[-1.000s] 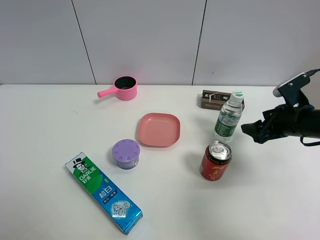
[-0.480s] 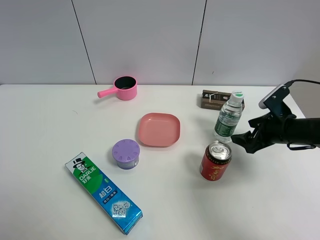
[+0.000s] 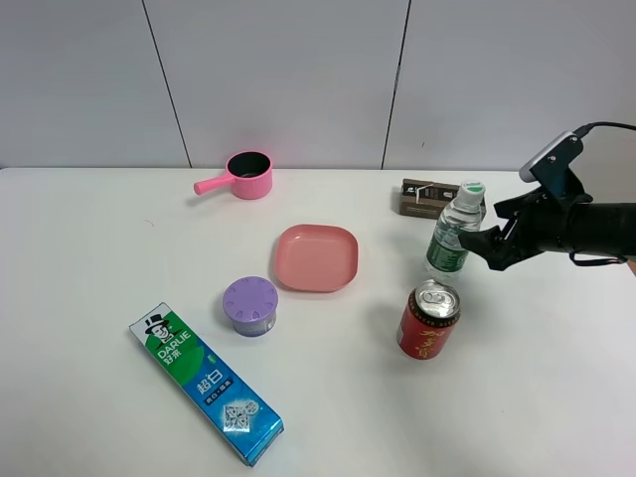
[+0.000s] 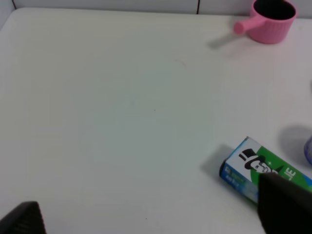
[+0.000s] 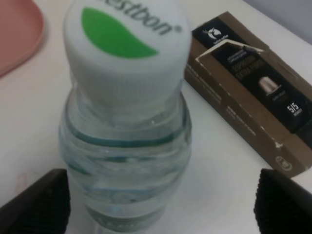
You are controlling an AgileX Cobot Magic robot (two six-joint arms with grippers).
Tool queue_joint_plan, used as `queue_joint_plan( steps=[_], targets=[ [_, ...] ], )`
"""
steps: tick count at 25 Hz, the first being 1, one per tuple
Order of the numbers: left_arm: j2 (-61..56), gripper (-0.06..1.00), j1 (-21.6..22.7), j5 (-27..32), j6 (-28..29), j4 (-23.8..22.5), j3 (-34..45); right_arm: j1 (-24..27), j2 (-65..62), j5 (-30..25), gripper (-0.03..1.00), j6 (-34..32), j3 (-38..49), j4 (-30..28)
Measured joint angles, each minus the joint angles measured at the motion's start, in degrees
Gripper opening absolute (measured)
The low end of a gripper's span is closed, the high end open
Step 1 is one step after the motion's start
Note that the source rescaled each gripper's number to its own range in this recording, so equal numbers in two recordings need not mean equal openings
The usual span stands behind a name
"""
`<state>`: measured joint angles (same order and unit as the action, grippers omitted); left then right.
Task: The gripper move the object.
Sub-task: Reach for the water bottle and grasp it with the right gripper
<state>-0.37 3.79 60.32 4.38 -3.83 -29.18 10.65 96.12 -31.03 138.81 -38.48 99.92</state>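
Nearest, a red can (image 3: 428, 320), just in front of the bottle (image 3: 455, 231). Upright bottle itself lined up between the fingers of the right gripper (image 3: 487, 248), jaws wide apart, nothing held, tips just beside its label. Behind the bottle, a brown box (image 3: 429, 198).

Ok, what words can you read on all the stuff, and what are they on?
"DARLIE" and "超白": on the toothpaste box.
"estbon": on the bottle cap; the letters before it are cut off.
"5/5": on the brown box.
The red can has writing and the brown box has small print, but both are too small to read.
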Motion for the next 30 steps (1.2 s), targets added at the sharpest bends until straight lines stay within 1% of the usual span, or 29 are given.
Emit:
queue_joint_plan(
  steps=[7, 16, 23, 24, 25, 26, 27, 28, 29, 30],
  targets=[
    [0.0, 1.0, 0.0, 0.0, 0.0, 0.0, 0.0, 0.0, 5.0, -3.1, 1.0, 0.0, -0.9, 0.0],
    [0.0, 1.0, 0.0, 0.0, 0.0, 0.0, 0.0, -0.1, 7.9, -4.5, 1.0, 0.0, -4.9, -0.2],
    [0.0, 1.0, 0.0, 0.0, 0.0, 0.1, 0.0, -5.1, 7.9, -3.8, 0.99, 0.6, -5.6, 0.0],
    [0.0, 1.0, 0.0, 0.0, 0.0, 0.1, 0.0, -5.5, 7.9, -3.1, 0.93, 0.6, -5.7, 0.0],
    [0.0, 1.0, 0.0, 0.0, 0.0, 0.1, 0.0, -5.7, 7.9, -2.8, 0.79, 0.6, -5.7, 0.0],
    [0.0, 1.0, 0.0, 0.0, 0.0, 0.1, 0.0, -5.8, 7.9, -2.2, 0.59, 0.6, -5.7, 0.0],
    [0.0, 1.0, 0.0, 0.0, 0.0, 0.1, 0.0, -5.8, 7.9, -1.6, 0.36, 0.6, -5.7, 0.0],
    [0.0, 1.0, 0.0, 0.0, 0.0, 0.1, 0.0, -5.8, 7.9, -1.4, 0.06, 0.6, -5.8, 0.0],
    [0.0, 1.0, 0.0, 0.0, 0.0, 0.1, 0.0, -5.8, 7.9, -1.4, 0.0, 0.6, -5.8, 0.0],
    [0.0, 1.0, 0.0, 0.0, 0.0, 0.1, 0.0, -5.8, 7.9, -1.4, 0.0, 0.6, -5.8, 0.0]
  ],
)
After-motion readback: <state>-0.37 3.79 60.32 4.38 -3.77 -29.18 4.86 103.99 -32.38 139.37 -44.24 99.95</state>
